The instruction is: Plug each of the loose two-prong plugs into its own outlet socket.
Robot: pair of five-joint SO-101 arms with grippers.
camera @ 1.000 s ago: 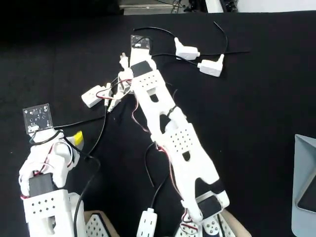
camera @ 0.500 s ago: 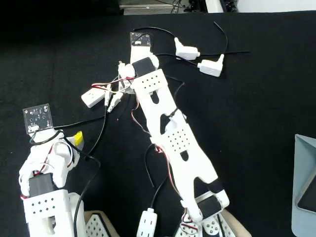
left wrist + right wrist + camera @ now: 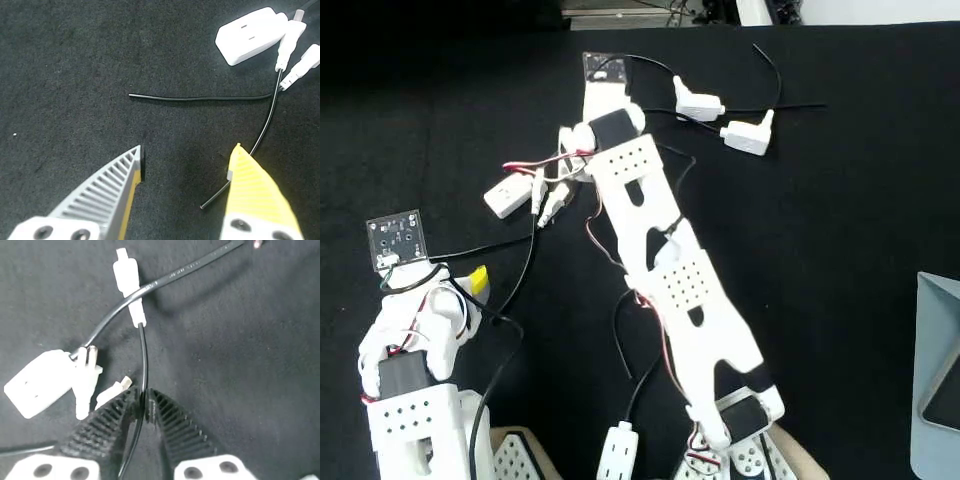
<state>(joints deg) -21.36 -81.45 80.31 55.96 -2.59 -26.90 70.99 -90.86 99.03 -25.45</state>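
Observation:
My right gripper (image 3: pixel 144 395) is shut on a thin black cable (image 3: pixel 143 352), a short way behind the white two-prong plug (image 3: pixel 127 280) at its end. Beside it lie a white outlet socket (image 3: pixel 37 382) and two loose white plugs (image 3: pixel 87 375) (image 3: pixel 112 390). In the high view that socket (image 3: pixel 505 195) and the plugs (image 3: pixel 545 198) sit left of the right arm (image 3: pixel 650 230). Two more white sockets (image 3: pixel 698 103) (image 3: pixel 747 135) lie at the back right. My left gripper (image 3: pixel 189 149) is open over bare cloth, near the front left, with the socket (image 3: pixel 250 35) ahead of it.
A black cable (image 3: pixel 200 98) crosses the cloth ahead of the left gripper. A white multi-outlet block (image 3: pixel 617 450) lies at the front between the arm bases. A grey tray (image 3: pixel 932 330) stands at the right edge. Two small camera boards (image 3: pixel 395 238) (image 3: pixel 603 72) ride on the wrists.
The right arm has risen a little, keeping hold of the cable. The two loose plugs by the socket stayed where they were. The left arm has not moved.

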